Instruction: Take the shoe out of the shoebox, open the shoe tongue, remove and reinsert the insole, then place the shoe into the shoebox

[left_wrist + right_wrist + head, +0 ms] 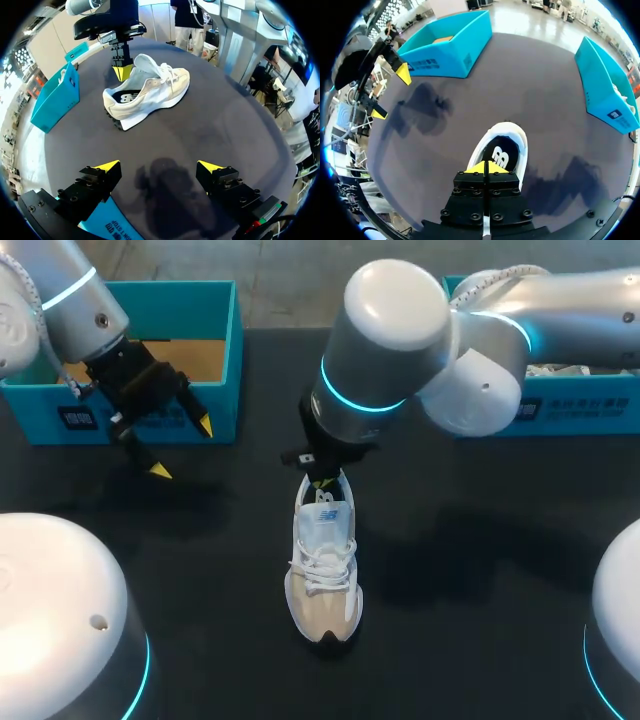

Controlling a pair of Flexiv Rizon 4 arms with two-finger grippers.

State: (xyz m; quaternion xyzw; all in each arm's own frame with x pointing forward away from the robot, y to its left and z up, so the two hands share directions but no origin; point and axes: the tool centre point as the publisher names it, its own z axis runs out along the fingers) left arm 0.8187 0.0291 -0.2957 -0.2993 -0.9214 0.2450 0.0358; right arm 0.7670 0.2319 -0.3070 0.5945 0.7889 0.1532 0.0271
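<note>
Right claw [486, 168] clenched, over the shoe [323, 575] opening; left claw [182, 448] released, well apart.

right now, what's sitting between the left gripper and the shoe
Nothing. Only bare black table lies between the left gripper and the shoe. The left wrist view shows that stretch best, and the head view agrees.

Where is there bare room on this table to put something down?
Bare table lies between the shoe and the right box, also left of the shoe. Crowded: right gripper at the shoe, left gripper by the left box.
</note>
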